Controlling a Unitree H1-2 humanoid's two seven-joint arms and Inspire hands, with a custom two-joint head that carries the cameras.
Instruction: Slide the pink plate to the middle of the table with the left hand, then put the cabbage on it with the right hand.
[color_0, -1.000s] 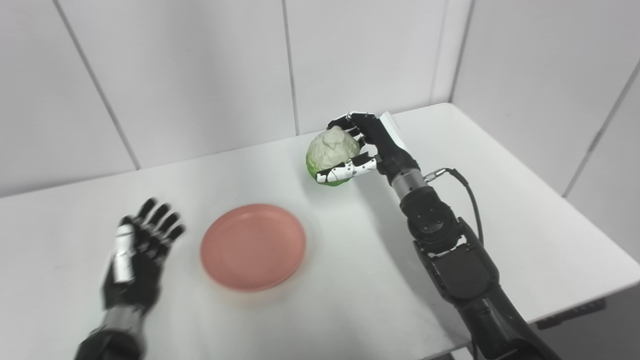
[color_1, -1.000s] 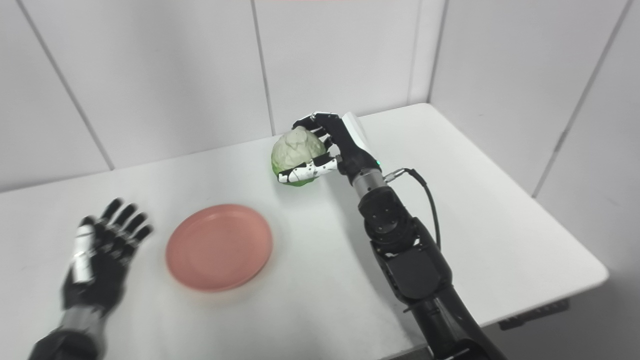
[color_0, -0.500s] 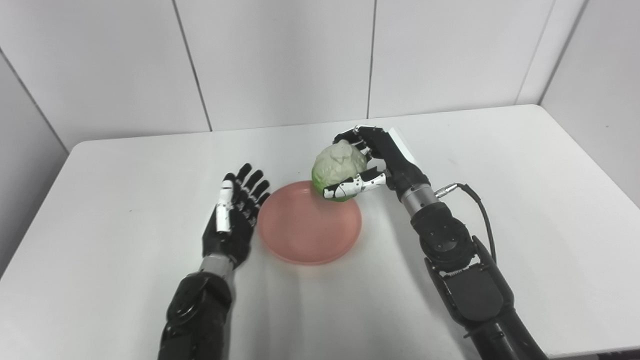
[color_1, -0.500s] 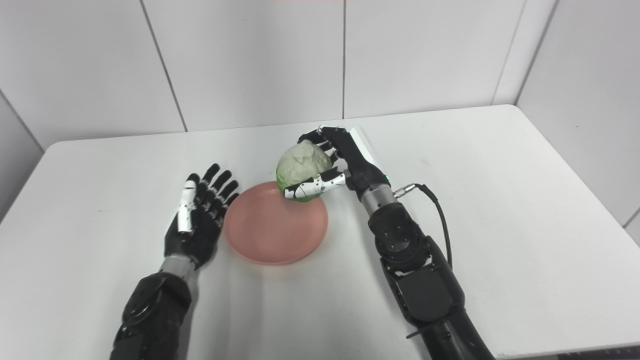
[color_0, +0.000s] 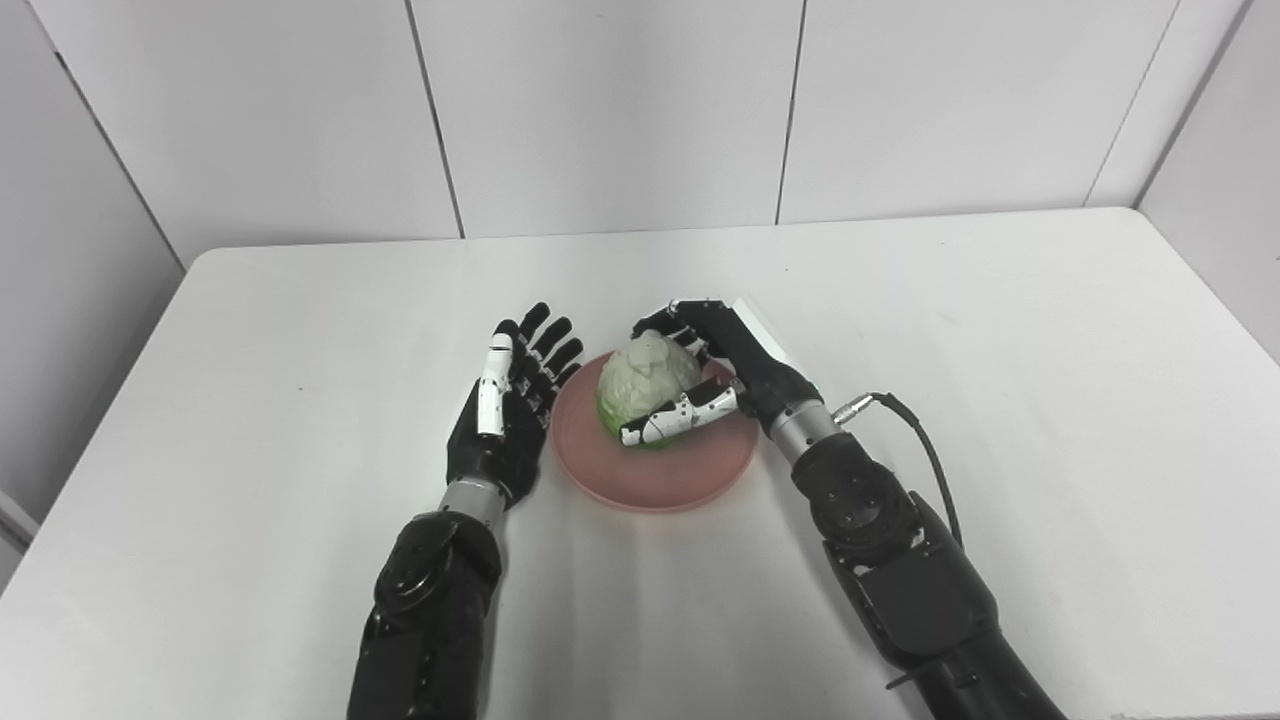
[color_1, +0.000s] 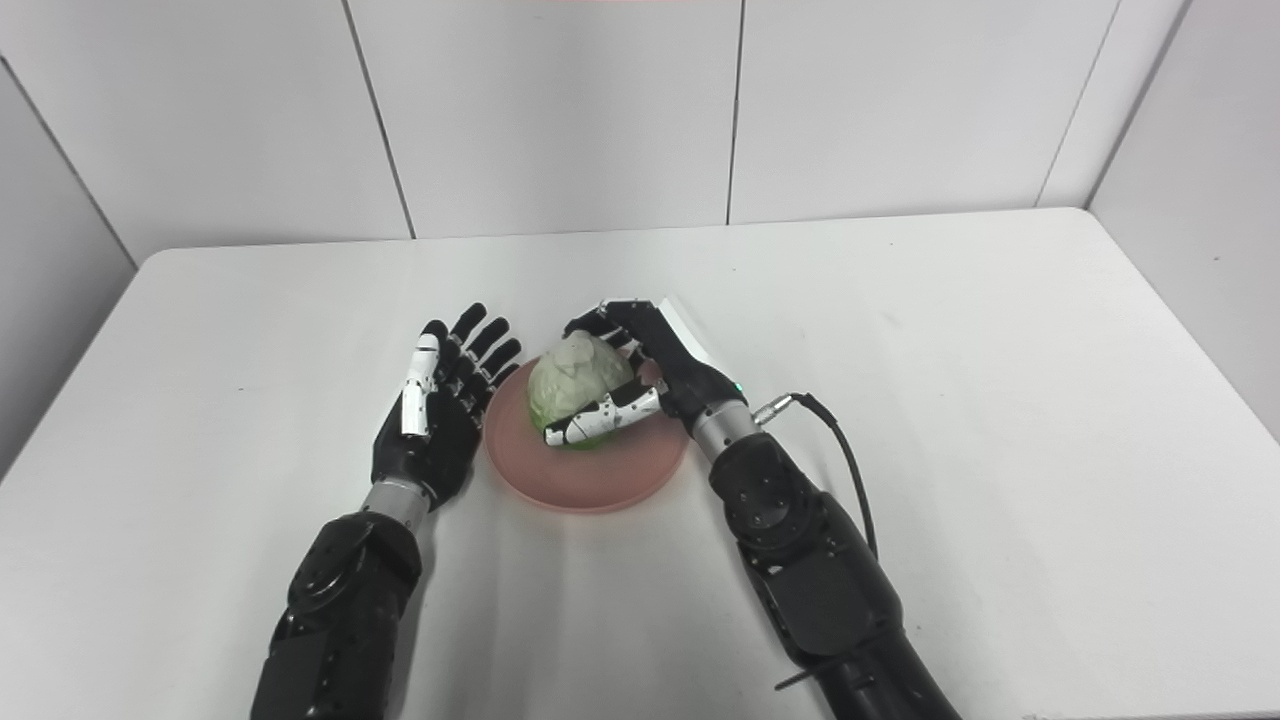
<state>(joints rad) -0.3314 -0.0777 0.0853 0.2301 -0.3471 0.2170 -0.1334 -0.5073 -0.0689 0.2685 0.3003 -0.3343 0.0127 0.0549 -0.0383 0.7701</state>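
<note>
The pink plate (color_0: 690, 475) lies near the middle of the white table (color_0: 1000, 330). A pale green cabbage (color_0: 645, 385) is over the plate's far half, its underside at or just above the plate surface; contact is hard to judge. My right hand (color_0: 730, 370) is shut on the cabbage, fingers over the top and far side, thumb across the front. My left hand (color_0: 510, 415) is open with fingers spread, resting beside the plate's left rim, holding nothing.
White wall panels (color_0: 600, 110) stand behind the table. The table's left edge (color_0: 110, 370) and a side wall on the right (color_0: 1210, 100) bound the space. A black cable (color_0: 920, 440) loops from my right wrist.
The camera has swung, shifting the whole picture. My right hand has carried the cabbage from beyond the plate to over it and lowered it. The left hand now sits closer to the plate's rim.
</note>
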